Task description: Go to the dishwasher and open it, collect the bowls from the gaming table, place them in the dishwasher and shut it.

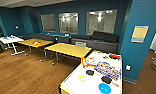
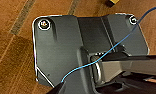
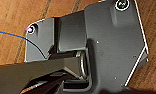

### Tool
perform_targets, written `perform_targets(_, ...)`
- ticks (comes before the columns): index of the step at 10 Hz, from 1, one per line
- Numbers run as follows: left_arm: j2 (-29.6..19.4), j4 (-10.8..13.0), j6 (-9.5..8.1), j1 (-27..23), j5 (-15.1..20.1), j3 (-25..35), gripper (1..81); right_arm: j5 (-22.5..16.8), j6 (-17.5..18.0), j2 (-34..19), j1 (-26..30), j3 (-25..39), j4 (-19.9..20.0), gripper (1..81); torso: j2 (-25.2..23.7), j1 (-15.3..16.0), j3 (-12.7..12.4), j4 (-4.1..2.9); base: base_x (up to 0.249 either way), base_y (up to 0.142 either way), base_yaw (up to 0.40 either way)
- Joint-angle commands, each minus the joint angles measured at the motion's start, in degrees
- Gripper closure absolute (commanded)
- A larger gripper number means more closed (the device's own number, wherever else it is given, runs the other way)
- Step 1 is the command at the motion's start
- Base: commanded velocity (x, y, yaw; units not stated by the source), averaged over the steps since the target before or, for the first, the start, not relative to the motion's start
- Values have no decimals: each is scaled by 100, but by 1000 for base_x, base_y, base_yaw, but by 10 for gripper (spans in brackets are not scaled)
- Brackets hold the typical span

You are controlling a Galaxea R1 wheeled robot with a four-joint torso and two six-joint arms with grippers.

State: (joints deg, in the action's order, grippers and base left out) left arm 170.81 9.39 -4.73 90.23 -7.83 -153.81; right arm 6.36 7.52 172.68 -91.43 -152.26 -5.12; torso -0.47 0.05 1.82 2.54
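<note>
The gaming table [image 1: 74,83], long and white with a yellowish edge, reaches in from the lower right of the head view, close in front of me. Two small dark bowls lie on it: one [image 1: 89,72] near the middle, the other [image 1: 106,79] nearer the right edge. Colourful board-game boxes [image 1: 107,68] lie beyond them. The dishwasher is out of view. Both wrist views look down past my own dark plate onto wooden floor [image 2: 14,62].
A blue bowl [image 1: 104,88] and a small yellowish item [image 1: 81,78] share the table's near end. Two yellow tables [image 1: 69,49] and a white one [image 1: 10,39] stand left, a dark sofa [image 1: 99,41] behind. A teal pillar [image 1: 141,37] rises at right. Open wooden floor [image 1: 24,72] lies left.
</note>
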Motion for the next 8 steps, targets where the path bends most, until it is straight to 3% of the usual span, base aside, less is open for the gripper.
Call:
perform_targets(1, -29, -7, 7, -230, 255, 17, 10, -276, -14, -3, 225, 22, -33, 10, 0, 0, 0, 0, 169, 125, 0)
perform_targets(8, -21, 11, 7, -221, 255, 9, 10, -285, -14, -12, 217, 13, -33, 10, 0, -2, 0, 0, 169, 105, 0)
